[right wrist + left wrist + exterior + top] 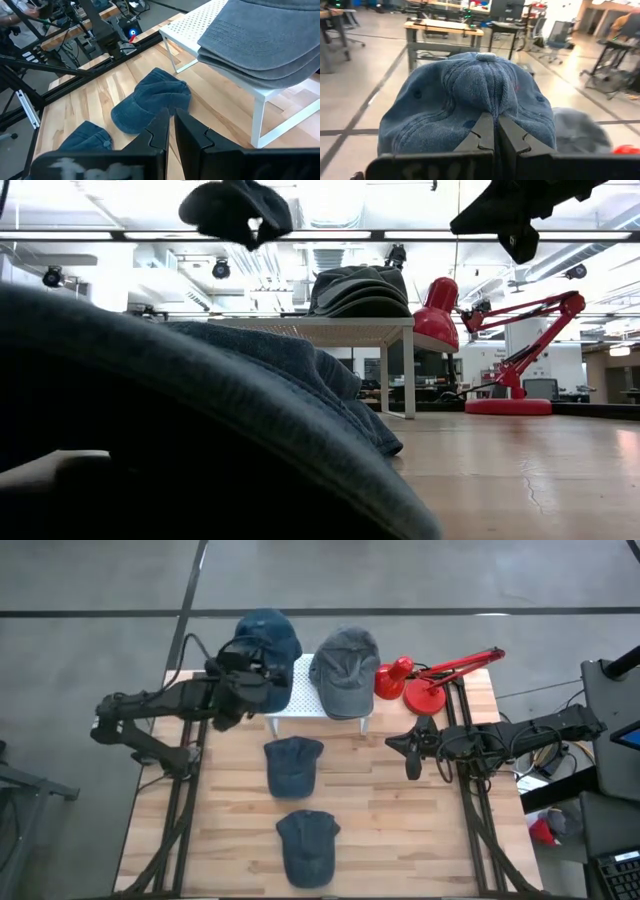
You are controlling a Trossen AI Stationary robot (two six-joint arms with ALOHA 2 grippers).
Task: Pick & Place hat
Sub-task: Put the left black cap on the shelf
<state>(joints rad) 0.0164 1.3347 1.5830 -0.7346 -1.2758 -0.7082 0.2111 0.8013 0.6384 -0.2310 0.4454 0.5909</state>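
Note:
A blue denim hat (470,95) hangs in the air over the left end of the white shelf (296,708), with my left gripper (495,131) shut on it; the low view shows this hat (236,210) high above the table. Grey hats (346,668) are stacked on the shelf's right half. Two more blue hats (293,765) (307,845) lie flat on the wooden table in front of the shelf. My right gripper (409,750) waits shut above the table's right side, holding nothing. My left gripper pinches a fold of the hat's crown cloth (492,111) between its two fingers, on the side of the crown below the top button (486,56). The fingers come roughly level from the table's left side. The hat is lifted clear of table and shelf.
A red desk lamp (430,680) stands at the far right, beside the shelf. The nearest blue hat (200,420) fills the foreground of the low view. Bare wood (400,830) shows right of the two lying hats.

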